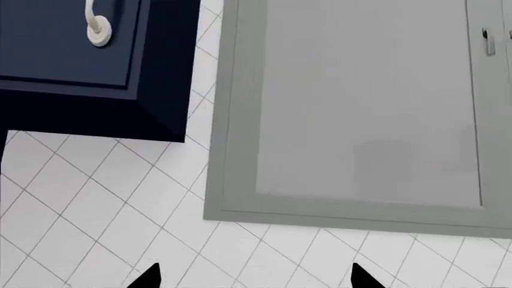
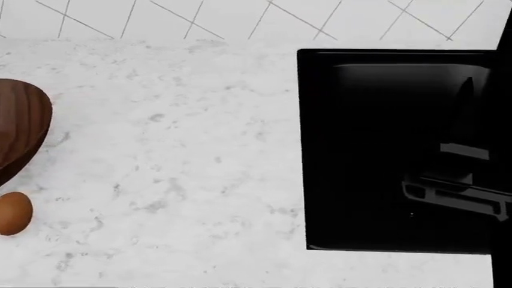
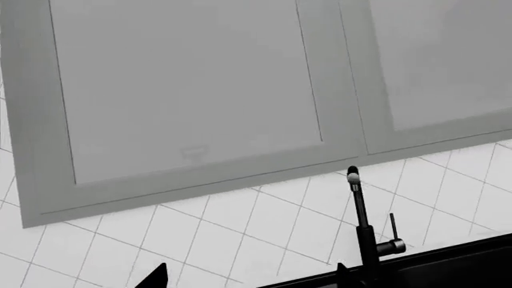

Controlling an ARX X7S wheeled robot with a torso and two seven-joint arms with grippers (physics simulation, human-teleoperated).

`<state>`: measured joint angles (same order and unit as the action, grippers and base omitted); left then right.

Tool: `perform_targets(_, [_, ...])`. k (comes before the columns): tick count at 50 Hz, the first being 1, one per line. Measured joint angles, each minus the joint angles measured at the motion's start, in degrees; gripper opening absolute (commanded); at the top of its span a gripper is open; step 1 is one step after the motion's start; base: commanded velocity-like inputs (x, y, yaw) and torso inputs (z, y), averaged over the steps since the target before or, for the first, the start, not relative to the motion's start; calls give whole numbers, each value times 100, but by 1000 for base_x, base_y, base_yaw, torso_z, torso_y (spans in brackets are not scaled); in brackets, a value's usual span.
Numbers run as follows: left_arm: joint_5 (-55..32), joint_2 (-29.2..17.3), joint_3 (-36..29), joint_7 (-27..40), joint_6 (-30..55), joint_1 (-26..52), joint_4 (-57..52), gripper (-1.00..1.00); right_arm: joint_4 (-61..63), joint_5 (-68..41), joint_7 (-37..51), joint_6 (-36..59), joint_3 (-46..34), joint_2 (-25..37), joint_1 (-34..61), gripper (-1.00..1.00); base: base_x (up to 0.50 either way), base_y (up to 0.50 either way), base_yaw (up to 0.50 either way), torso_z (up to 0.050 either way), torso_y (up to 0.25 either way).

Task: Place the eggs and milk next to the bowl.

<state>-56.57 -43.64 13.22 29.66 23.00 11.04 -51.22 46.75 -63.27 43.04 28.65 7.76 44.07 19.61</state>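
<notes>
on the head view, a single egg (image 2: 12, 213) lies at the left edge of the white marble table (image 2: 176, 150), near the front. just behind it, close but with a sliver of table showing between them, sits the bowl (image 2: 20, 129), dark brown wood with streaky grain, cut off by the left edge so only its right part shows. no milk shows in any view, and only the right arm appears in the head view. to the right, a black sink (image 2: 384, 150) is sunk into the table, with the dark right hand over its right side. behind the table runs a white tiled wall (image 2: 240, 18).

the left wrist view shows only the two dark fingertips (image 1: 148, 277) of the left hand (image 1: 254, 279) at the frame edge, set wide apart with nothing between them. beyond them is the tiled wall, a grey cabinet door (image 1: 360, 114) and a navy cabinet (image 1: 80, 54) with a white handle (image 1: 98, 27).

the right wrist view shows the right hand (image 3: 249, 277), its tips likewise apart and empty. past them stands the black faucet above the sink's rim, then tiled wall, then grey cabinet doors (image 3: 192, 90).
</notes>
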Motion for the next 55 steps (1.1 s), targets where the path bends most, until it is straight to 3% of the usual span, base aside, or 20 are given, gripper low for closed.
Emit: perform_targets(55, [118,28,-59,-50,-136,-148,58,100,23,-90,23,-14,-21,54,-14,100,0,-500,0,0,0])
